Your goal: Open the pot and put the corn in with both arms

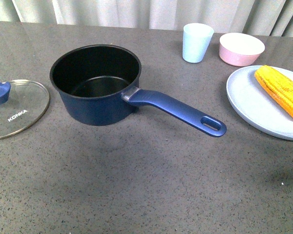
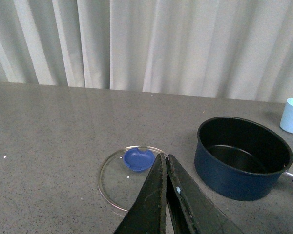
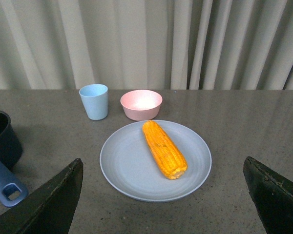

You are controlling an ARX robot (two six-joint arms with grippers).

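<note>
**Corn (image 1: 281, 91) on the plate, pot open and ready**

Slippage is the main risk. The corn is round and tapered and lies loose on a smooth pale plate (image 1: 249, 105), so a grip off its middle could roll it or squeeze it out sideways, and a push could slide the plate. The pot (image 1: 95, 85) stands open in the middle of the table (image 1: 146, 185), its glass lid (image 1: 14, 109) flat on the table just to its left. Its long handle (image 1: 180, 111) points toward the plate, across the likely carrying path, and a knock there would swing the pot. The corn also looks about as long as the pot is wide, so it may bridge the rim if lowered flat. A cup (image 1: 197, 42) and a pink bowl (image 1: 241, 48) stand near the plate's far edge.

The right gripper (image 3: 162, 160) is spread wide and empty, and the corn lies ahead of it, roughly centred between the jaws and apart from them. The left gripper (image 2: 166, 161) is pressed closed on nothing, near the lid.
</note>
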